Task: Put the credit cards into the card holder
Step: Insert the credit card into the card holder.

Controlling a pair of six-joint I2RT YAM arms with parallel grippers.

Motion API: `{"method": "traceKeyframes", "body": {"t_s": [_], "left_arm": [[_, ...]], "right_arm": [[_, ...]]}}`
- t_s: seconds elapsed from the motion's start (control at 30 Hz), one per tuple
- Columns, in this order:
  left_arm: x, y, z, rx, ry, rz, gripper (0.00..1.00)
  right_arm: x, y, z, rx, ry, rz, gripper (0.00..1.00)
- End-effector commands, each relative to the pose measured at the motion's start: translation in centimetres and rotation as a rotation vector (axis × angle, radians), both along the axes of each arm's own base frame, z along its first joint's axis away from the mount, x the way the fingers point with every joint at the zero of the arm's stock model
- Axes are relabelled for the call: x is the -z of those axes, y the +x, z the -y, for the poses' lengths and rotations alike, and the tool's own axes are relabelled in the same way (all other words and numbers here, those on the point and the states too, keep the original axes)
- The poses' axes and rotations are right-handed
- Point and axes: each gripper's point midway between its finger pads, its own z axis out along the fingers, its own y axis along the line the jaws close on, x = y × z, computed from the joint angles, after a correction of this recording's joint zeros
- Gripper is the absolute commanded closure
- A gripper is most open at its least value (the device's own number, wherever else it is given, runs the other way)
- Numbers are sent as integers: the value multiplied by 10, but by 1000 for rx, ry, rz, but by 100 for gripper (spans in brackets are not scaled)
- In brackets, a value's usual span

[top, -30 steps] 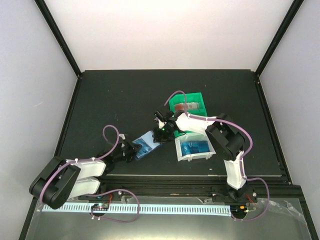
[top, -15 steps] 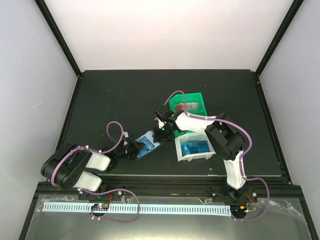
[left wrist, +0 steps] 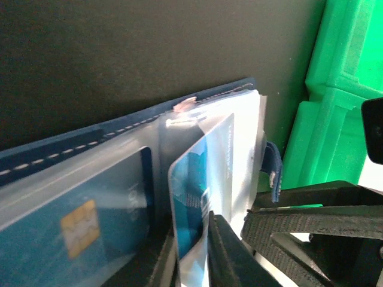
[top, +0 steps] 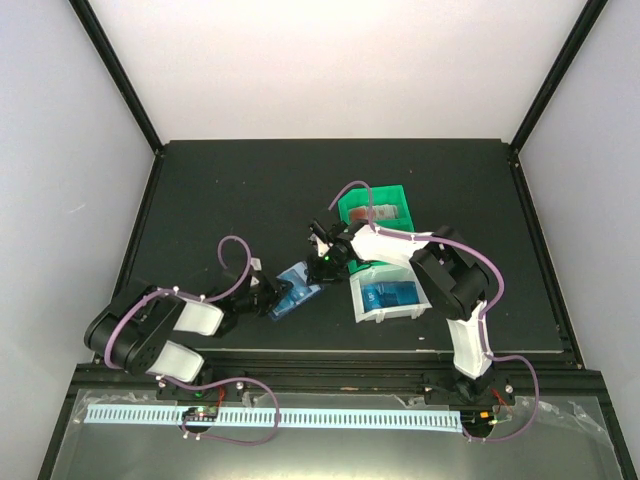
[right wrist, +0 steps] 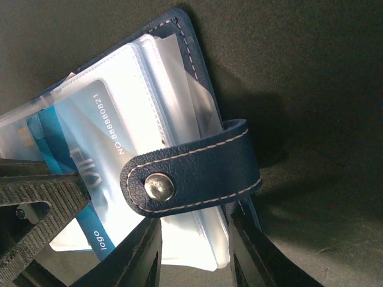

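Observation:
The navy card holder (top: 297, 285) lies open on the black table, its clear sleeves fanned out. My right gripper (top: 322, 262) is shut on its far end; in the right wrist view the fingers (right wrist: 146, 251) flank the sleeve pack (right wrist: 197, 239) under the snap strap (right wrist: 191, 173). My left gripper (top: 272, 297) is at the near end. A blue credit card (left wrist: 200, 191) stands partly inside a sleeve between its jaws, which are slightly apart. A second card with a gold chip (left wrist: 78, 227) sits in a neighbouring sleeve. More blue cards (top: 388, 295) lie in the white bin.
A green bin (top: 377, 207) holding a red-and-white item stands just behind the right gripper, and fills the right edge of the left wrist view (left wrist: 341, 89). The white bin (top: 360, 300) sits right of the holder. Black frame rails border the table.
The left arm folded back and its wrist pushed right toward the holder. The card sits deeper in the sleeve, and the left jaws have parted a little. The right arm has stayed put.

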Motion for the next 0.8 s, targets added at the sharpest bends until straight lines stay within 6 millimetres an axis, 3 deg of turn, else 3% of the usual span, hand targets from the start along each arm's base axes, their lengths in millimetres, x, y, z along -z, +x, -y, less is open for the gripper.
{"method": "traceKeyframes", "body": {"t_s": [0.0, 0.17, 0.33, 0.53, 0.77], "left_arm": [[21, -20, -12, 30, 108, -103, 77], [5, -26, -17, 53, 151, -101, 61], [3, -38, -20, 71, 178, -177, 40], [-1, -35, -19, 77, 186, -186, 39], [-12, -18, 8, 177, 109, -122, 41]], "right_arm": [[37, -26, 14, -29, -79, -87, 66], [31, -25, 14, -36, -65, -58, 64], [20, -22, 11, -55, -33, -16, 60], [17, -23, 7, -77, -3, -13, 60], [15, -26, 5, -94, 12, -16, 60]]}}
